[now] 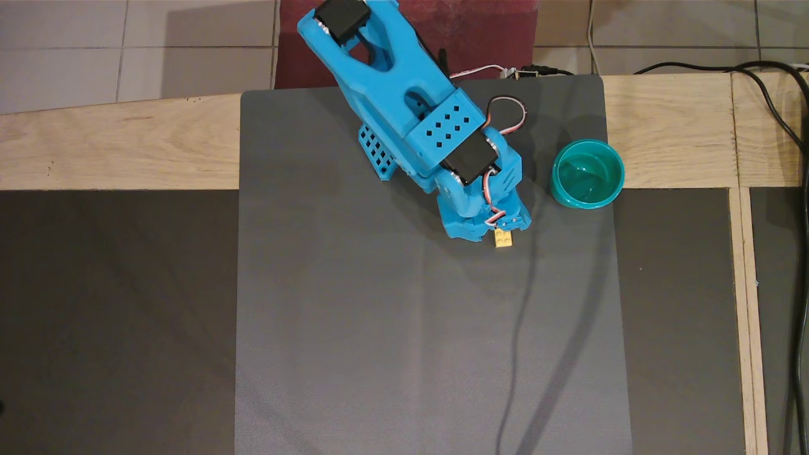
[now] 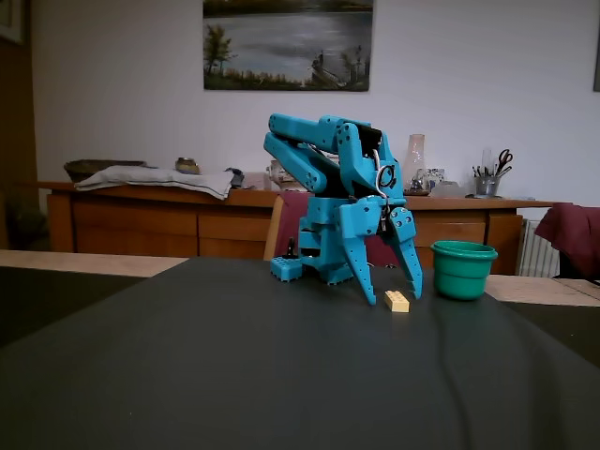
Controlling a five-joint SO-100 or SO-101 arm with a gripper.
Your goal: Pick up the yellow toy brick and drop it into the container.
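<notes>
- My fixed view shows a living room: a landscape painting (image 2: 288, 44) on the white wall and a long wooden sideboard (image 2: 141, 220) behind the rig.
- The surface (image 1: 120, 145) is light wood with dark panels, and a grey mat (image 1: 379, 328) lies over its middle, as I see in the overhead view.
- The blue arm (image 1: 404, 95) reaches from the far edge of the mat and bends down steeply — its claw (image 2: 393, 298) points at the mat.
- I read the claw as open: in the fixed view the two fingers are spread apart, their tips low, at or just above the mat.
- The yellow toy brick (image 2: 397, 301) lies flat on the mat between those tips, nearer the left finger in the fixed view; I cannot tell whether either finger touches it.
- From overhead, the brick (image 1: 504, 237) pokes out from under the claw's end, studs up, its far part hidden by the claw.
- The container (image 1: 588, 174) stands upright at the mat's right edge in the overhead view — apart from the claw, with nothing visible inside.
- A black cable (image 1: 777, 107) runs along the surface at the right.
</notes>
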